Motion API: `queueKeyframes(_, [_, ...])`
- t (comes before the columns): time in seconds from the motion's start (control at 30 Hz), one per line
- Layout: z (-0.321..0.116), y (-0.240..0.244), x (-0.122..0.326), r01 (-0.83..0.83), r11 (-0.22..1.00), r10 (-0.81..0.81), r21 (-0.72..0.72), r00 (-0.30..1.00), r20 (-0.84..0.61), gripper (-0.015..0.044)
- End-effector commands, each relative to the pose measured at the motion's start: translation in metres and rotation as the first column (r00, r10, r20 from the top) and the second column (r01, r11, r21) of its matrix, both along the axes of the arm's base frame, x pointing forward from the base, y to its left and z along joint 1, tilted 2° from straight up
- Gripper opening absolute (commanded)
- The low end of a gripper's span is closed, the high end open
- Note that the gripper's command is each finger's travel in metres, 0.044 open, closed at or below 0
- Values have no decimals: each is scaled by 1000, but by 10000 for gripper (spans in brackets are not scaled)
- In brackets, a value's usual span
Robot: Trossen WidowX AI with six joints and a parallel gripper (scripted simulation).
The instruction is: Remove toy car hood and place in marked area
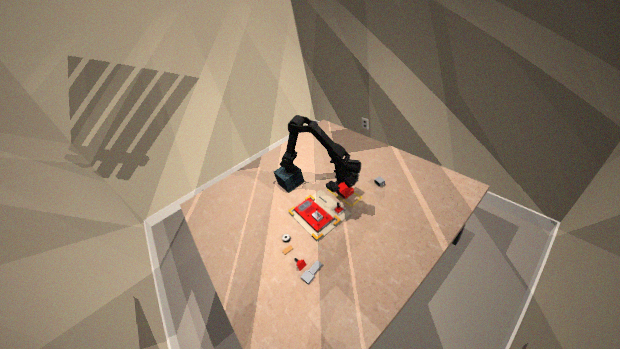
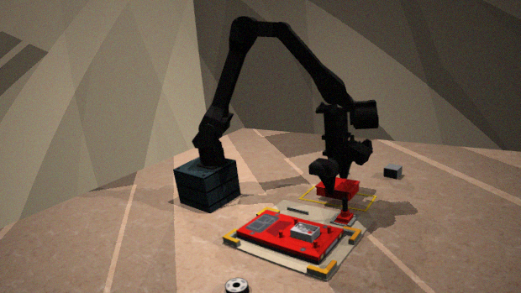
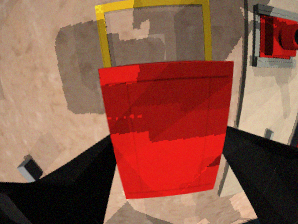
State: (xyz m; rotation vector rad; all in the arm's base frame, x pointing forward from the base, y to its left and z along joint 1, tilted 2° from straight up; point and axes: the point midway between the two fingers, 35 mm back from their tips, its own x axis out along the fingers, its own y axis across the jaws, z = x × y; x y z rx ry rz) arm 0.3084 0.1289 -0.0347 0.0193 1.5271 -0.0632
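Note:
The red hood (image 1: pixel 345 190) (image 2: pixel 346 190) (image 3: pixel 170 115) is held roughly level, low above the table. My gripper (image 1: pixel 342 188) (image 2: pixel 337 185) (image 3: pixel 167 135) points down and is shut on the hood, one finger at each long side. The marked area is a yellow outline (image 1: pixel 358 201) (image 2: pixel 371 203) (image 3: pixel 103 35); the hood hangs over part of it, and in the wrist view one end of the outline shows beyond the hood's edge. The rest is hidden. The red toy car base (image 1: pixel 320 225) (image 2: pixel 294 248) lies in its tray with a grey engine block (image 1: pixel 317 216) (image 2: pixel 305 232) on top.
A red piece with a black lever (image 1: pixel 339 208) (image 2: pixel 345 217) stands near the marked area. A small grey block (image 1: pixel 380 181) (image 2: pixel 392 171) (image 3: pixel 30 168) lies beyond it. A wheel (image 1: pixel 286 237) (image 2: pixel 237 285), an orange piece (image 1: pixel 287 250) and a grey part (image 1: pixel 311 273) lie before the tray.

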Motion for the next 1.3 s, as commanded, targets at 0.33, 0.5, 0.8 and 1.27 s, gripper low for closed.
queueKeyframes(0.33, [-7, -1, 0, -3, 1000, 3, -4, 1000, 1, 0])
queueKeyframes(0.5, [-10, -1, 1, -3, 1000, 3, -4, 1000, 1, 0])
queueKeyframes(0.8, [-14, -1, 1, -3, 1000, 3, -4, 1000, 1, 0])
queueKeyframes(1.27, [-14, 0, 1, 0, 1000, 0, 0, 1000, 0, 263])
